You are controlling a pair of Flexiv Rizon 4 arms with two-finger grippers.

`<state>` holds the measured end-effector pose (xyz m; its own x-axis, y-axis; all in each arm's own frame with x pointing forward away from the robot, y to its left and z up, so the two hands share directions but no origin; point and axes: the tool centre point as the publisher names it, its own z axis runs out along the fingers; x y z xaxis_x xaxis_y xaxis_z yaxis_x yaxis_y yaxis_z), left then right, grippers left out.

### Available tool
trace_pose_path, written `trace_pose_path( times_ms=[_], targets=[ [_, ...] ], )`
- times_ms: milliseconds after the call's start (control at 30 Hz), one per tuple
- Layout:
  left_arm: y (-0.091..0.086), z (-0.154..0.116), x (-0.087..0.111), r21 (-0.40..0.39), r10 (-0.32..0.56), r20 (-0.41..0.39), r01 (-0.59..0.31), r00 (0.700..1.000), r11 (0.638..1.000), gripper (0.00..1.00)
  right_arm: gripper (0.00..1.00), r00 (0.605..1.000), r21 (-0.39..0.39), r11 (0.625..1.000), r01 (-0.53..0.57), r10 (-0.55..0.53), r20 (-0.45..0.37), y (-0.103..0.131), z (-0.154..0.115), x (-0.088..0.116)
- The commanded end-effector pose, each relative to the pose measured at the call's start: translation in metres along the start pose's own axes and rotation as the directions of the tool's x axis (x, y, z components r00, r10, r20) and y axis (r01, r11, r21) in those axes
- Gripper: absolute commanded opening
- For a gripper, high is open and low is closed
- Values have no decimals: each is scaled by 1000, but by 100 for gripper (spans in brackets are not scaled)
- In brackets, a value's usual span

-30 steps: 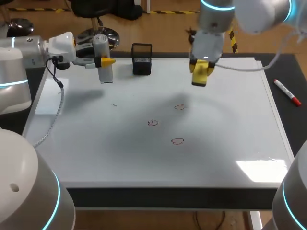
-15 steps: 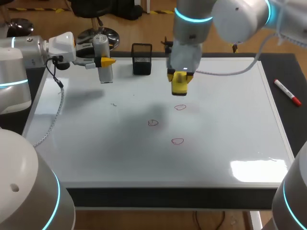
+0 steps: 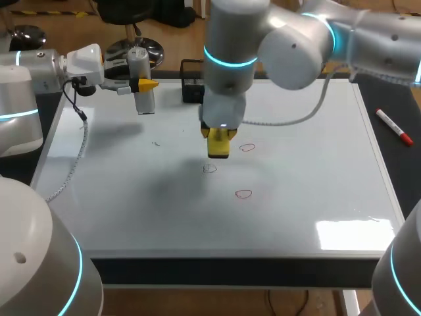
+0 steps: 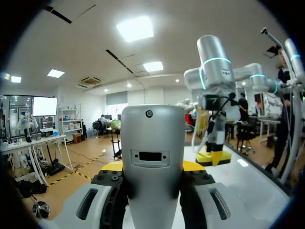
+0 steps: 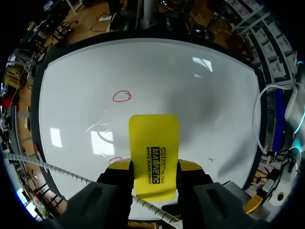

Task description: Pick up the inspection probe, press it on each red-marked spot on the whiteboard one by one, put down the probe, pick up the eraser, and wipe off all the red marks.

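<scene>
1. My left hand [image 3: 142, 85] sits over the far left part of the whiteboard [image 3: 316, 171]. It is closed on the inspection probe [image 3: 140, 74], a gray cylinder held upright.
2. In the left wrist view the probe [image 4: 152, 157] fills the gap between my two yellow-tipped fingers, and each one presses against a side of it. Its lower end does not touch the board.
3. My right arm comes in from the right and reaches past the middle of the board. My right hand [image 3: 218, 134] points down and clamps the yellow eraser [image 3: 218, 149] from two sides.
4. The eraser hangs just above a faint mark [image 3: 209, 168] near the board's centre. It does not touch the surface.
5. A red ring [image 3: 247, 147] lies just beside the eraser on its right. A second red ring [image 3: 243, 194] lies nearer to me, apart from the eraser.
6. In the right wrist view the eraser [image 5: 154, 138] juts out ahead of my fingers, with one red ring [image 5: 122, 96] on the board ahead of it. A trace of red [image 5: 114, 160] shows beside one finger.
7. A black mesh cup [image 3: 191, 89] stands at the board's far edge, partly hidden behind my right arm.
8. A red marker [image 3: 395, 127] lies on the dark worktop [image 3: 404, 164], just past the board's right edge.
</scene>
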<state>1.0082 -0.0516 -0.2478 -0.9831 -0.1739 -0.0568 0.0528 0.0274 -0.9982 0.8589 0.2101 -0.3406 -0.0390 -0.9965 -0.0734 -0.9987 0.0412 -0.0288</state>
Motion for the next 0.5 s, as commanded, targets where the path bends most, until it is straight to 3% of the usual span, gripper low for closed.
trace_pose_path(
  times_ms=[33,500],
  targets=[
    [0,0,-1,2,1,-2,-1,1000,1000,0,0,1000,-3,1000,-1,1,-5,6,11,-8],
    [0,0,-1,2,1,-2,-1,1000,1000,0,0,998,-60,997,44,-46,-31,14,48,-29]
  ],
)
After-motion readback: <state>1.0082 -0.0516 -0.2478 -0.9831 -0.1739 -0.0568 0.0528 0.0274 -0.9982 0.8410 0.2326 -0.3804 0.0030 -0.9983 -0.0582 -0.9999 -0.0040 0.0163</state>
